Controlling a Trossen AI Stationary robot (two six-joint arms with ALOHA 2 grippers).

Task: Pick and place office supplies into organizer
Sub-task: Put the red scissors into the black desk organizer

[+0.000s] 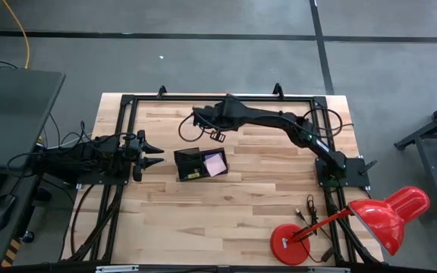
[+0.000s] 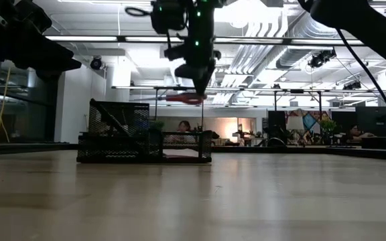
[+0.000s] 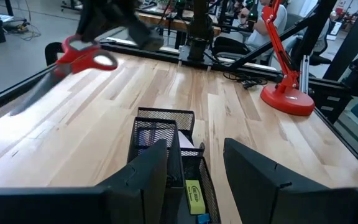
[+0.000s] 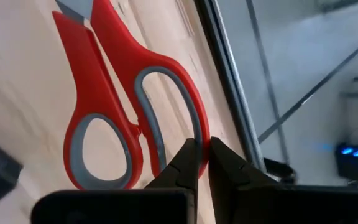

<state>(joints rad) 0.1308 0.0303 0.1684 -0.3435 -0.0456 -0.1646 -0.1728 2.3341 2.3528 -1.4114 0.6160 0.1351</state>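
Observation:
The red-handled scissors (image 3: 82,57) hang in the air over the table's far middle, with my right gripper (image 4: 199,144) shut on one handle loop. In the low view the scissors (image 2: 186,98) show red just under that gripper (image 2: 198,84), higher than the organizer (image 2: 145,134). The black mesh organizer (image 1: 192,163) stands on the table's middle with a pink sticky pad (image 1: 215,163) in its right compartment. My left gripper (image 1: 154,152) waits open at the table's left, its fingers pointing at the organizer (image 3: 163,121). My right gripper pinches the rim of the scissors' larger handle loop (image 4: 193,118) between its two fingertips, which come slanting down from above. The scissors hang clear of the table, their blades (image 3: 33,93) stretching away from the gripper toward the table's far left.
A big red desk lamp (image 1: 389,212) with a round base (image 1: 290,244) and loose cables (image 1: 307,208) takes up the near right corner. A black frame rail (image 1: 203,97) runs round the table. A small yellow item (image 3: 193,194) lies in the organizer's near compartment.

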